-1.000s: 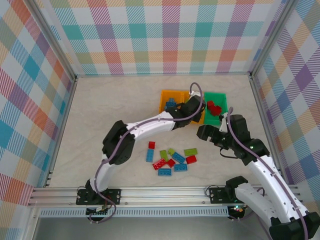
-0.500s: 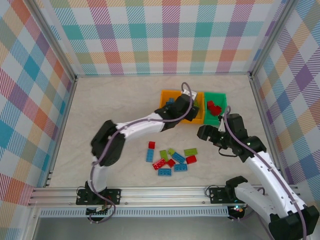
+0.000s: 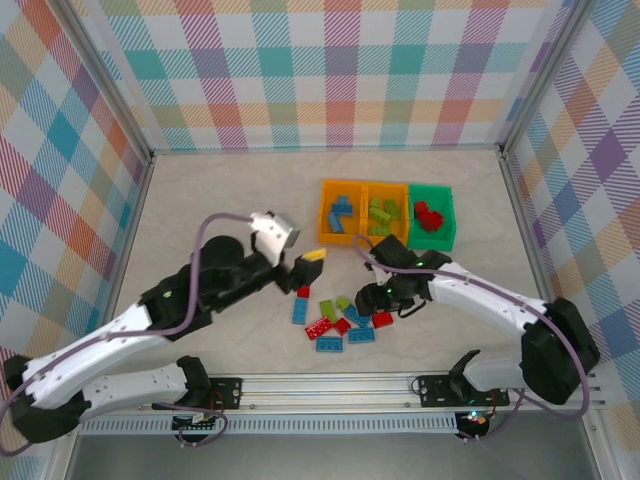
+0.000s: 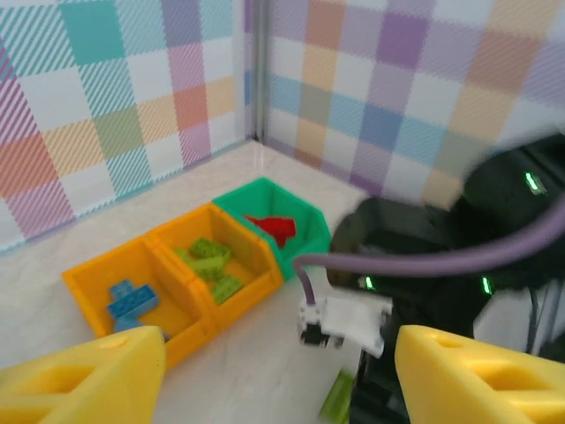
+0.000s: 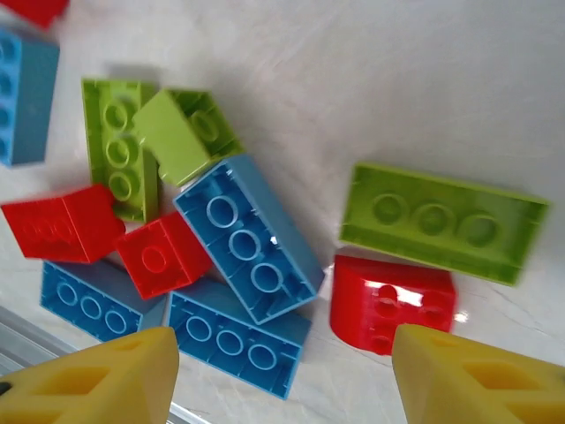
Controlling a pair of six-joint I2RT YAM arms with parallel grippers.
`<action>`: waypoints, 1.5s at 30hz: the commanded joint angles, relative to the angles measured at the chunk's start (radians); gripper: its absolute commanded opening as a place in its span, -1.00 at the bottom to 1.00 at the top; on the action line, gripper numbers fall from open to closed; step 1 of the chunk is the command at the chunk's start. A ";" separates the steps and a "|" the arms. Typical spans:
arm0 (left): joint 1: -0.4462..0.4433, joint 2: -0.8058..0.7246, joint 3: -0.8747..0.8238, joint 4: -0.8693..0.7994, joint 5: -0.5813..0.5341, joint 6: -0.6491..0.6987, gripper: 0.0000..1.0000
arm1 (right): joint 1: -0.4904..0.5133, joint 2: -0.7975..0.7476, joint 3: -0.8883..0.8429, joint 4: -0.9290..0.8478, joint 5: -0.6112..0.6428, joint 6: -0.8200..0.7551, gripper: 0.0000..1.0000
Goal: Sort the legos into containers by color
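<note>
tabletop (image 3: pixel 220 200) legos (image 5: pixel 247 238) lie so packed i fear the right gripper (image 5: pixel 282 367), jaws apart like the left gripper (image 4: pixel 281 353), nips two colours.

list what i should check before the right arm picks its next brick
1. Right pincer open and empty: ok.
2. Left pincer open and empty: ok.
3. Right pincer above the loose pile: ok.
4. One brick standing free for a clean grasp: not ok; the blue brick below lies against a red brick.
5. Bins sorted so far, blue in the left orange bin, green in the middle orange bin, red in the green bin: ok.
</note>
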 commanded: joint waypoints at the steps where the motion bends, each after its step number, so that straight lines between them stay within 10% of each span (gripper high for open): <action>1: -0.008 -0.093 -0.039 -0.301 0.152 0.173 0.69 | 0.050 0.060 0.057 -0.018 0.009 -0.087 0.29; 5: -0.011 -0.124 -0.028 -0.472 0.244 0.237 1.00 | 0.092 0.150 0.076 0.003 -0.052 -0.128 0.26; 32: -0.011 -0.231 -0.230 -0.341 0.154 0.355 1.00 | 0.098 0.306 0.104 0.072 0.139 -0.101 -0.29; 45: -0.008 -0.280 -0.256 -0.329 0.126 0.360 1.00 | 0.049 0.138 0.329 0.139 0.316 -0.135 -0.50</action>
